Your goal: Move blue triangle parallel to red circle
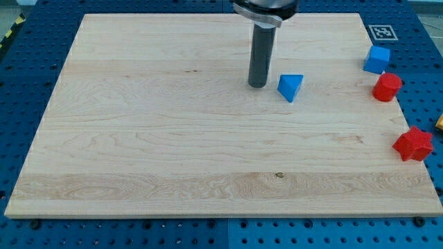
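Observation:
The blue triangle [291,86] lies on the wooden board [173,145], right of centre in the view's upper half. My tip [257,84] rests on the board just to the triangle's left, with a small gap between them. The red circle [387,87] sits at the board's right edge, at about the same height in the view as the triangle and well to its right.
A blue cube [377,59] sits at the right edge just above the red circle. A red star-shaped block [414,144] lies lower on the right edge. A small yellow piece [439,123] shows at the view's right border. A marker tag [379,32] is at the board's top right corner.

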`<state>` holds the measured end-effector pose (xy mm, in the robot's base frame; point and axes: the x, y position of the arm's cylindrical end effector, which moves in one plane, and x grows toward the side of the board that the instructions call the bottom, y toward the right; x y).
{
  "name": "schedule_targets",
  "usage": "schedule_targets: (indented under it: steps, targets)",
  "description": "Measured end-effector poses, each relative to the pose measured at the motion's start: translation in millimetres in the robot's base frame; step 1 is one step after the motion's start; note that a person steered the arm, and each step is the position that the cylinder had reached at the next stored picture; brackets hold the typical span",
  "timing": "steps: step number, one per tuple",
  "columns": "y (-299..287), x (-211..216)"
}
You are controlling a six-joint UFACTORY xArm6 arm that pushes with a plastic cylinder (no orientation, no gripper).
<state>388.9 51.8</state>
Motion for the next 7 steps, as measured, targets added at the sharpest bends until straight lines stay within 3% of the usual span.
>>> schedule_targets:
  steps: [1,2,3,4,7]
  targets:
    - [-11.2,-3.2]
    - [1.5,38.0]
    - [19.8,51.4]
    - [47.4,44.1]
    - [50.4,28.8]
